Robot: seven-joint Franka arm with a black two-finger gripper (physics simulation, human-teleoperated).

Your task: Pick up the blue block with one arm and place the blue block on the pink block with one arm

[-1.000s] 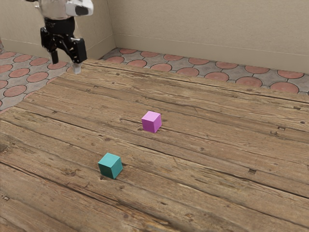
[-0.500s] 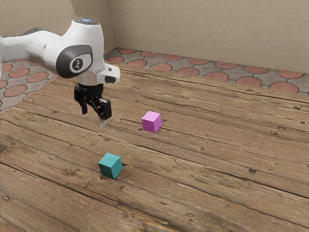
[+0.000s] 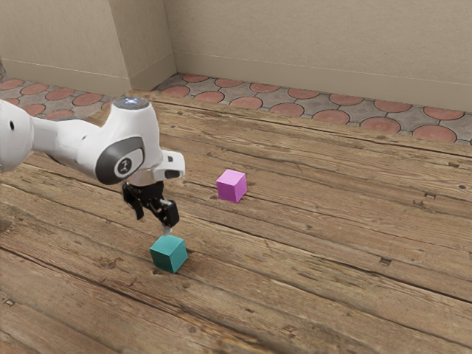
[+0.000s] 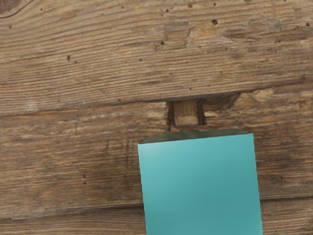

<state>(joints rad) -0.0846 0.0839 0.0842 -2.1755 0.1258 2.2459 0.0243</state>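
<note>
The blue block [image 3: 169, 253], teal in shade, rests on the wooden table [image 3: 310, 243] near its front. My gripper [image 3: 155, 220] hovers just above it, open, with nothing between the fingers. In the wrist view the block's top face [image 4: 198, 183] lies directly under my hand on the planks. The pink block [image 3: 231, 185] stands on the table, apart from the blue block, further back and toward the exterior view's right.
The wooden table stretches wide to the exterior view's right and front. Beyond its far edge lies a tiled floor [image 3: 332, 107] and beige walls. A small notch in the planks [image 4: 186, 112] sits just past the blue block.
My arm has swung down from the far left corner of the table to just above the blue block. Both blocks stay where they were.
</note>
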